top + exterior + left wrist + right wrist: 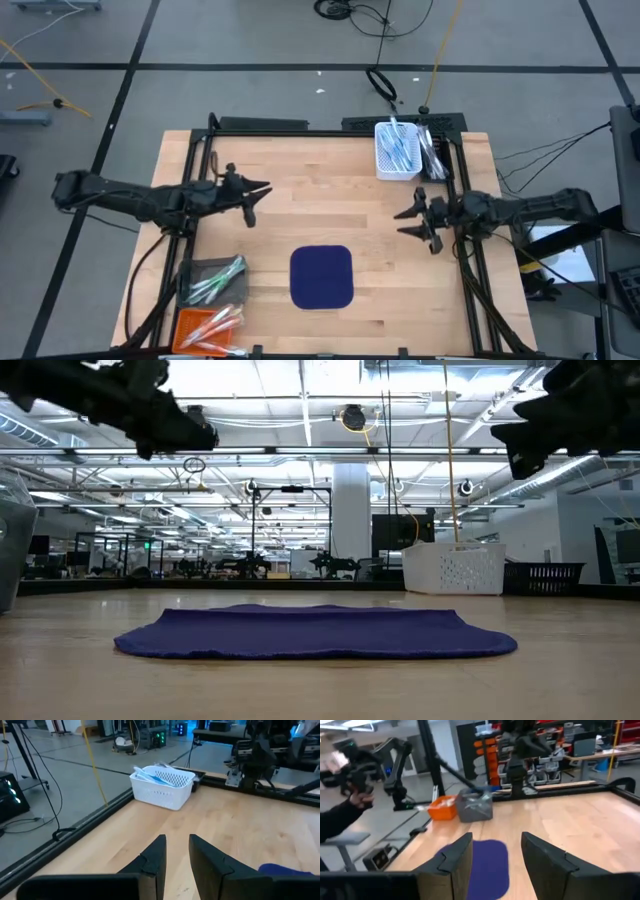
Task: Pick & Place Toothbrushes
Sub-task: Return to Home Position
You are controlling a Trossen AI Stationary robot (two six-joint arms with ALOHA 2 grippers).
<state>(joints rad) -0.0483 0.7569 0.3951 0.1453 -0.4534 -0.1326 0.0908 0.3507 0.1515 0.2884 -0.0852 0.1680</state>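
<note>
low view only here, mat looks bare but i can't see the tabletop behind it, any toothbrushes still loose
Observer: None loose: in the high view the navy mat is bare, with nothing lying beside it.
Operator: where are they then
Observer: Blue-and-white toothbrushes lie in the white basket at back right; green ones in a grey bin and orange-pink ones in an orange bin, near left corner.
Operator: pincers holding anything
Observer: No. The wrist views show the left pincer, over the table's left half, and the right pincer, by the right edge, both open and empty.
</note>
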